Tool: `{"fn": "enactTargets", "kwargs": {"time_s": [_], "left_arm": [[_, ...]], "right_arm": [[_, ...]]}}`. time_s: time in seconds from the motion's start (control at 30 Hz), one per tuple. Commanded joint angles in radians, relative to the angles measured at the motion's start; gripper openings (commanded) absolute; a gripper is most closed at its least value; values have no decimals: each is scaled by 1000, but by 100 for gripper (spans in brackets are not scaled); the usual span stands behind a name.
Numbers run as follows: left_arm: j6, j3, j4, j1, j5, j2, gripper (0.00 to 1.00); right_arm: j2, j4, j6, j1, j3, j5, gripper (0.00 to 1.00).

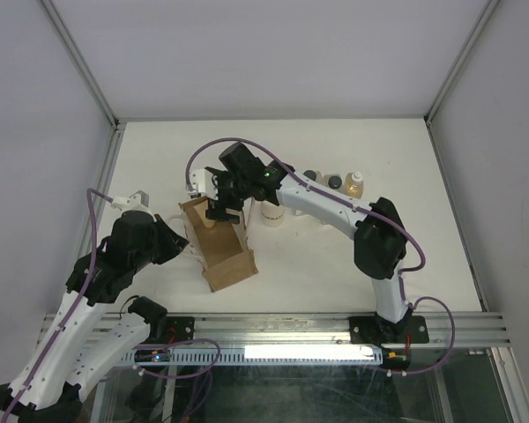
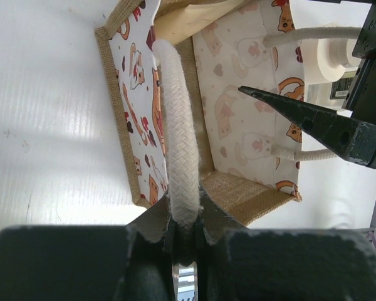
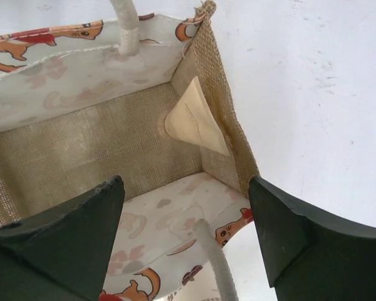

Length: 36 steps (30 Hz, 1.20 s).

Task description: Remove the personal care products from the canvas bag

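Note:
The canvas bag (image 1: 222, 248) stands open on the table, print on its sides. My left gripper (image 2: 187, 233) is shut on the bag's near white loop handle (image 2: 175, 157) at the bag's left side (image 1: 187, 247). My right gripper (image 3: 185, 219) is open above the bag's far end (image 1: 216, 210). One finger hangs over the inside and the other outside the end wall. A small beige tube (image 3: 194, 119) lies in the bag's far corner. On the table stand the cream-white bottle (image 1: 272, 214), two clear black-capped bottles (image 1: 310, 177) (image 1: 334, 182) and the amber bottle (image 1: 355, 183).
The black-capped bottles and the amber one stand behind the right arm's forearm (image 1: 322, 204), around the table's middle; the cream-white bottle stands in front of the arm, by the bag. White walls enclose the table (image 1: 353, 264) on the left, back and right. The right gripper's finger (image 2: 313, 122) shows over the bag in the left wrist view.

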Motion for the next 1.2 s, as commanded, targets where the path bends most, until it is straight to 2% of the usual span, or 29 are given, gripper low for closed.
{"fn": "enactTargets", "kwargs": {"time_s": [0.0,0.13,0.77,0.93,1.17], "left_arm": [[17,25,16,1,11,-12,0],[13,24,16,1,12,-10,0],[33,39,16,1,22,29,0],[39,43,14,1,19,41,0],[42,48,-5,1,12,42,0]], "right_arm": [[13,-3,-48,-3,62,-66,83],[38,17,-39,3,73,-113,81],[133,106,-11,23,134,-102,82],[192,85,-26,29,188,-126,70],[218,91,-36,36,188,-115,59]]}}
